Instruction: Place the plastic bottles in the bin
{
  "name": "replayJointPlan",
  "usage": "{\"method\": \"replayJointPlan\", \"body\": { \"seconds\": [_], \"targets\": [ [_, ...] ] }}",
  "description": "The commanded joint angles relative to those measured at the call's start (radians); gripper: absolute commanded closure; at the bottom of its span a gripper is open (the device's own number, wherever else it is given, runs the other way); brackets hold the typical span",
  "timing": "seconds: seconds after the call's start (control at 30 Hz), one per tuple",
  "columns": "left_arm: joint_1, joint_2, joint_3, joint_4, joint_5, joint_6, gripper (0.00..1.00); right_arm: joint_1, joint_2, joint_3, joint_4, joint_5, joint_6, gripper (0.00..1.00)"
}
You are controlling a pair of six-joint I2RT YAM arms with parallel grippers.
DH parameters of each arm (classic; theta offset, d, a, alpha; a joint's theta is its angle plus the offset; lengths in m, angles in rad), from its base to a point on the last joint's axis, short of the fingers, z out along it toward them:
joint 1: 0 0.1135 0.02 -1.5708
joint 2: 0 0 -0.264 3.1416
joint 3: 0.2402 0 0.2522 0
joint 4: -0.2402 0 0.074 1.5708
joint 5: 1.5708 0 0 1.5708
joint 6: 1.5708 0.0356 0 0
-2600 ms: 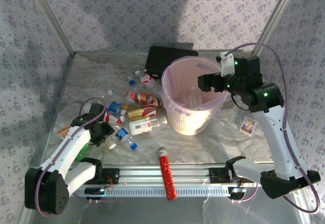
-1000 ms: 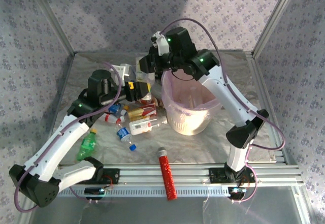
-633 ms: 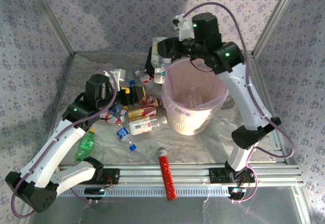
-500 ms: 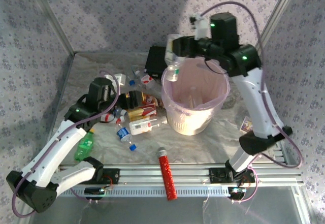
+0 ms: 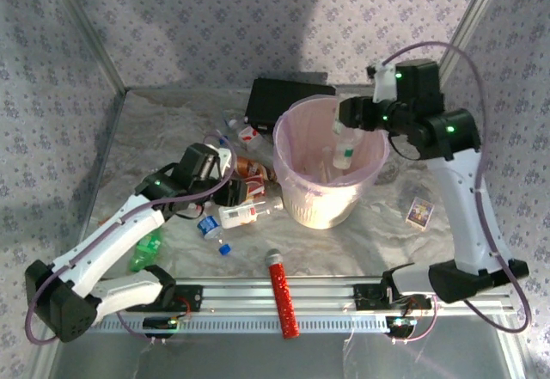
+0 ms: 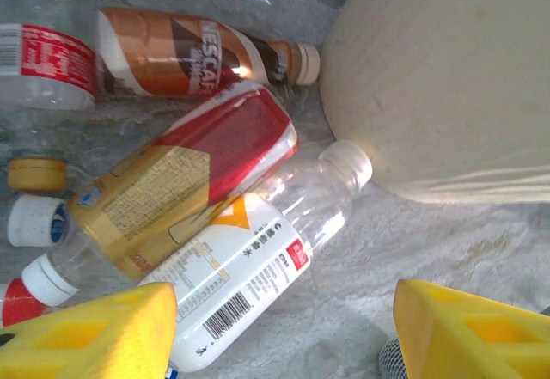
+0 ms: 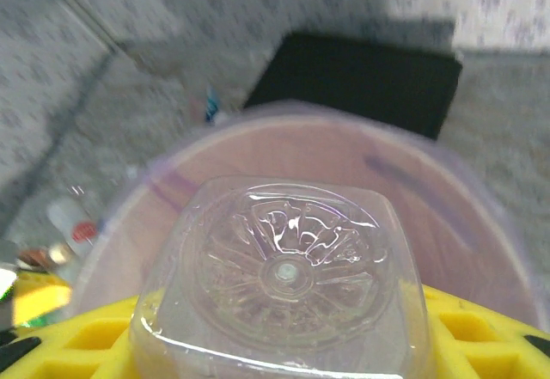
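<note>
My right gripper [image 5: 351, 130] is shut on a clear bottle [image 5: 345, 152] that hangs cap-down over the open mouth of the pale-pink bin [image 5: 291, 123]. From the right wrist I look at that bottle's square base [image 7: 288, 276], with yellow fingers [image 7: 485, 327] on both sides and the bin's rim [image 7: 404, 143] beyond. My left gripper [image 5: 223, 192] hovers open over the bottle pile left of the bin. Between its yellow fingers [image 6: 94, 332] lies a white-labelled clear bottle [image 6: 249, 280], beside a red-and-gold one [image 6: 172, 190] and a brown one [image 6: 176, 52]. The bin's wall [image 6: 447, 78] is close on the right.
A green bottle [image 5: 144, 250] and a blue-capped bottle [image 5: 210, 228] lie near the left arm. The red glitter tube [image 5: 282, 293] rests across the front rail. A flat black box [image 5: 279, 95] sits behind the bin, and a small card [image 5: 419, 211] lies right of it.
My right gripper carried the clear bottle from the back left to above the bin. My left gripper swung right and up, over the bottles beside the bin.
</note>
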Motion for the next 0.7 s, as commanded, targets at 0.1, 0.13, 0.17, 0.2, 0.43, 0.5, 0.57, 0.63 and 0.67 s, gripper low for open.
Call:
{"method": "replayJointPlan", "body": {
  "seconds": [0.1,0.13,0.17,0.2,0.43,0.5,0.57,0.63,0.67],
  "targets": [
    [-0.046,0.051,-0.040,-0.008,-0.010,0.045,0.30,0.111,0.055,-0.103,-0.027,0.142,-0.026,0.50],
    [-0.051,0.056,-0.048,-0.008,-0.007,0.046,0.29,0.125,0.072,-0.117,-0.022,0.151,-0.026,0.50],
    [-0.055,0.060,-0.052,-0.008,-0.005,0.048,0.27,0.135,0.087,-0.129,-0.015,0.155,-0.028,0.50],
    [-0.060,0.064,-0.056,-0.008,-0.005,0.052,0.26,0.146,0.101,-0.144,-0.010,0.158,-0.031,0.50],
    [-0.086,0.090,-0.092,-0.008,-0.002,0.071,0.19,0.156,0.120,-0.291,0.100,0.140,0.002,0.43],
    [-0.085,0.106,-0.098,-0.007,-0.014,0.075,0.14,0.155,0.116,-0.309,0.107,0.146,0.002,0.35],
    [-0.085,0.120,-0.100,-0.008,-0.028,0.082,0.10,0.150,0.105,-0.312,0.104,0.140,-0.001,0.27],
    [-0.087,0.131,-0.105,-0.008,-0.033,0.087,0.08,0.140,0.084,-0.303,0.099,0.121,-0.005,0.21],
    [-0.086,0.134,-0.109,-0.008,-0.033,0.090,0.07,0.134,0.074,-0.295,0.096,0.111,-0.007,0.19]
  ]
}}
